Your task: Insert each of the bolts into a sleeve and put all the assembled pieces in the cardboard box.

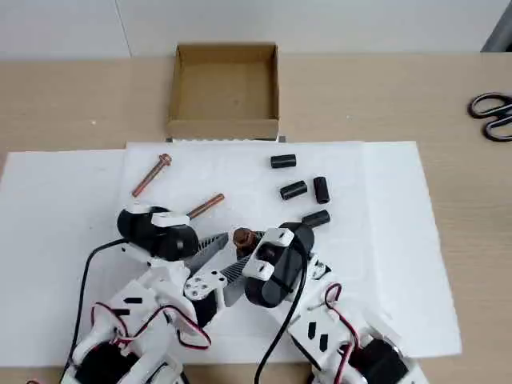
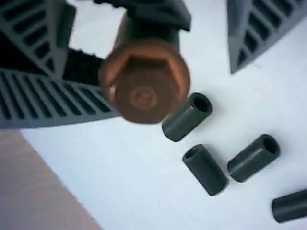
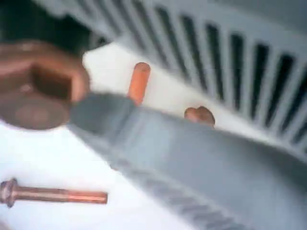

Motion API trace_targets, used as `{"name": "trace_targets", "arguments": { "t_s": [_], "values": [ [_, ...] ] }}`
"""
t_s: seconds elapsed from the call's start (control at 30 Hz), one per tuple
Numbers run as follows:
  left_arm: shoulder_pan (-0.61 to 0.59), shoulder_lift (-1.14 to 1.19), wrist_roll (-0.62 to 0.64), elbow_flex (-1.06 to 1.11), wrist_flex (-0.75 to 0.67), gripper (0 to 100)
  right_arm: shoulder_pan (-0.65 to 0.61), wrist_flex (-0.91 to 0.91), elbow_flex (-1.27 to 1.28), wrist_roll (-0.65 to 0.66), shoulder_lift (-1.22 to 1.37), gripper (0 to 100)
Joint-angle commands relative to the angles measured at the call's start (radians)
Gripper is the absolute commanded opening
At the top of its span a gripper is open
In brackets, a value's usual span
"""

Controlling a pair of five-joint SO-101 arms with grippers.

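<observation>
Box [image 1: 226, 128] at twelve o'clock is left unfilled; one bolt [image 1: 242, 237] is clamped in the right gripper [image 1: 250, 244], the left gripper [image 1: 224, 258] is spread wide; four sleeves [image 1: 294, 190] are unused.

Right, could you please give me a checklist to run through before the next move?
1. Raised bolt gripped by right end effector: ok.
2. Left end effector open around it: ok.
3. Sleeve already on that bolt: cannot tell.
4. Four loose sleeves lying apart, free to pick: ok.
5. One of three spare bolts unobstructed: ok.
6. Cardboard box open, nothing inside: ok.
</observation>
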Motion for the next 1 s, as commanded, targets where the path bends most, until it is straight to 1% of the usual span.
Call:
{"name": "trace_targets", "arguments": {
  "t_s": [0.0,0.33,0.4,0.53,0.63,0.73,0.83,0.97],
  "values": [
    [-0.035,0.006,-0.034,-0.027,0.005,22,0.012,-0.03,-0.014,0.006,-0.004,0.3],
    [-0.04,0.008,-0.035,-0.15,0.006,21,0.013,-0.035,0.014,0.006,-0.007,0.3],
    [-0.04,0.008,-0.038,-0.177,0.006,17,0.013,-0.033,0.014,0.006,-0.007,0.3],
    [-0.041,0.005,-0.106,-0.203,0.0,0,0.044,-0.028,0.014,0.005,-0.01,0.3],
    [-0.055,0.002,-0.121,-0.206,0.0,1,0.11,-0.028,0.011,0.003,-0.012,0.3],
    [-0.163,0.002,-0.123,-0.202,0.0,1,0.179,-0.028,0.008,0.003,-0.013,0.3],
    [-0.318,0.002,-0.123,-0.147,-0.002,1,0.246,-0.033,0.009,-0.003,-0.013,0.3],
    [-0.483,0.0,-0.123,-0.008,-0.044,1,0.344,-0.028,0.014,-0.11,-0.013,0.3]
  ]
}}
